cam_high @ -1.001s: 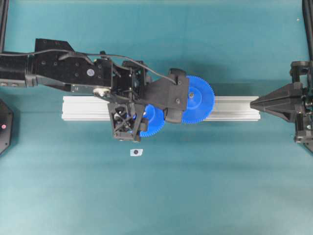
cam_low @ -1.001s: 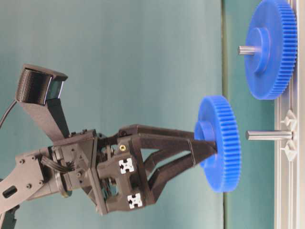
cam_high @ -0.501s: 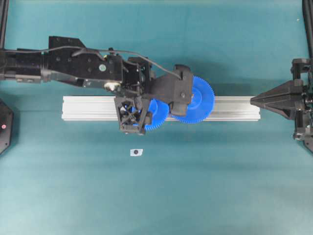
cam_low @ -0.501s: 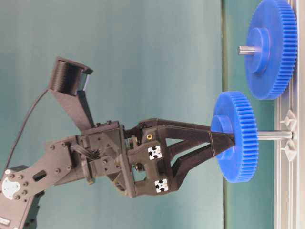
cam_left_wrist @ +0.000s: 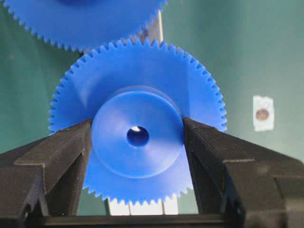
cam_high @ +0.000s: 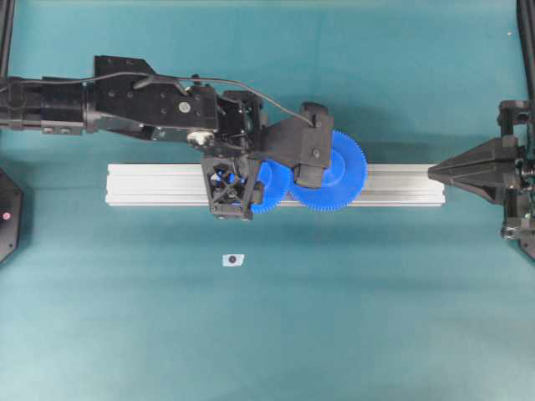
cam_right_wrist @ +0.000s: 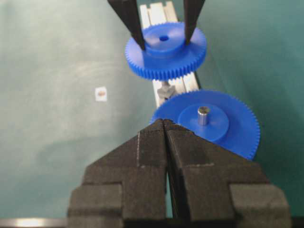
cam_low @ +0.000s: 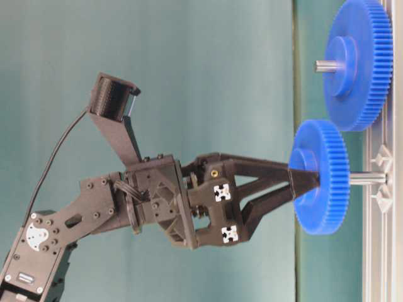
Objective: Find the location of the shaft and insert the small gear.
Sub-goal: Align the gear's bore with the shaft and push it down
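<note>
The small gear is a blue toothed disc with a raised hub. My left gripper is shut on that hub, one finger on each side, as the left wrist view shows on the small gear. The shaft is a silvery pin standing off the aluminium rail. Its free end is at the gear's far face, and a bright glint shows inside the bore. From the right wrist view the shaft shows just below the small gear. My right gripper is shut and empty, at the rail's right end.
A larger blue gear with a grey pin at its centre sits on the rail right beside the small one, teeth close together. A tiny white tag with a dark dot lies on the teal mat in front of the rail.
My left gripper has carried the small gear toward the rail. A second ago the gear hung short of the shaft's tip; now the tip is right at the gear's far face. The right arm has not moved.
</note>
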Available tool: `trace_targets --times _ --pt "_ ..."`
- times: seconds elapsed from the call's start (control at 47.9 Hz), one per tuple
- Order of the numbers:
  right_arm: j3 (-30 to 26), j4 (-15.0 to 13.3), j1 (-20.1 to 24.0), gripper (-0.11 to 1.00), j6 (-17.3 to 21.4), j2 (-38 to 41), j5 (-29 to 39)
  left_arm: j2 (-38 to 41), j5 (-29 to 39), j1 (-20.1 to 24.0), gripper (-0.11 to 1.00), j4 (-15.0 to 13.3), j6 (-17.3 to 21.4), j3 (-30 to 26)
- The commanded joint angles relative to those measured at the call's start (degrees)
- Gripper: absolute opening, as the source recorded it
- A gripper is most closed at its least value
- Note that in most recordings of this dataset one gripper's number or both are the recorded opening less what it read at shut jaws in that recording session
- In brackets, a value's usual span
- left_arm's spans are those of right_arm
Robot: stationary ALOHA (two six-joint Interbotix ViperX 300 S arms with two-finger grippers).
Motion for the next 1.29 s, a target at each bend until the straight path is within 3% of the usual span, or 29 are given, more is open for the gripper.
trace_targets --times 0.0,0.73,1.273 --pt "-0.8 0.1 -0.4 0.01 0.5 0.4 -0.3 -0.3 -0.4 0.7 0.63 0.3 0.2 -0.9" --pt "-0.8 0.0 -0.5 0.01 0.5 0.4 -0.3 -1.8 0.3 1.0 0.63 0.4 -0.5 2.5" --pt "-0.8 0.1 -0.5 0.01 0.6 0.4 -0.3 -1.1 -0.4 1.7 0.63 0.3 -0.4 1.8"
